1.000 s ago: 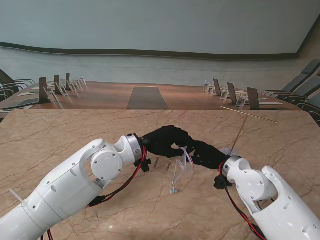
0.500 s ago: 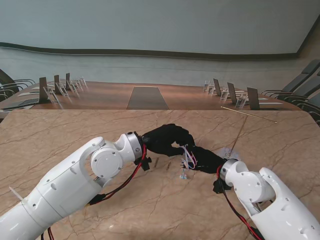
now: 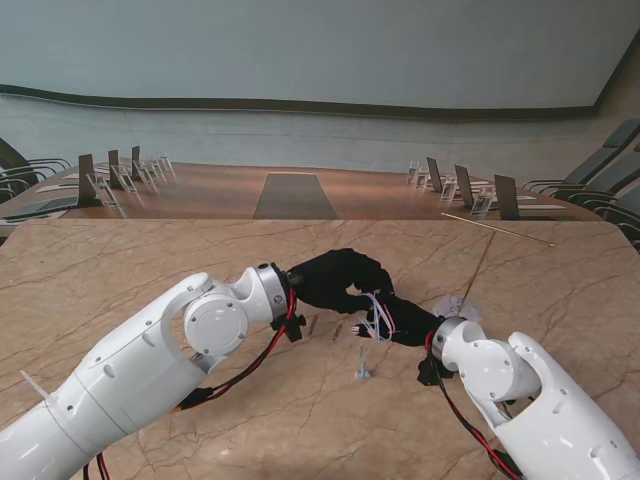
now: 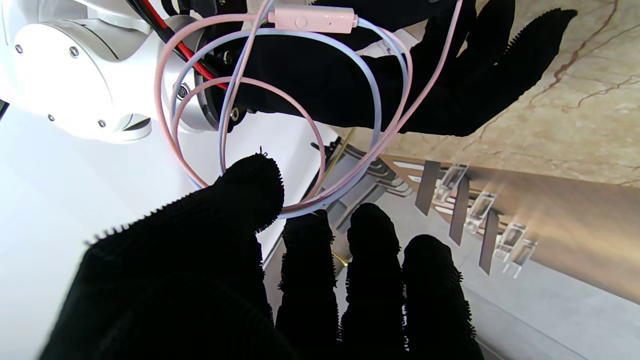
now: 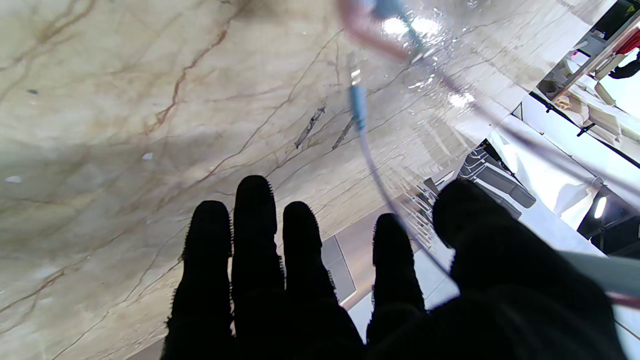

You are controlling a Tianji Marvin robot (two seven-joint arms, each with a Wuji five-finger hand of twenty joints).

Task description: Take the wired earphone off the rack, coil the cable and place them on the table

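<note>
Since a second ago both hands drew closer together mid-table and the dangling plug end (image 3: 361, 372) swung to the right, tip at the table (image 3: 150, 260) surface. Left hand (image 3: 335, 280) pinched the pink-and-blue earphone cable (image 4: 280, 125) loops between thumb (image 4: 250, 185) and fingertips, while right hand (image 3: 405, 320) had the same loops draped around it, fingers (image 5: 255, 215) stretched out and fairly wide. Coil hung between the two hands above the table, inline remote (image 4: 312, 19) against the right hand
</note>
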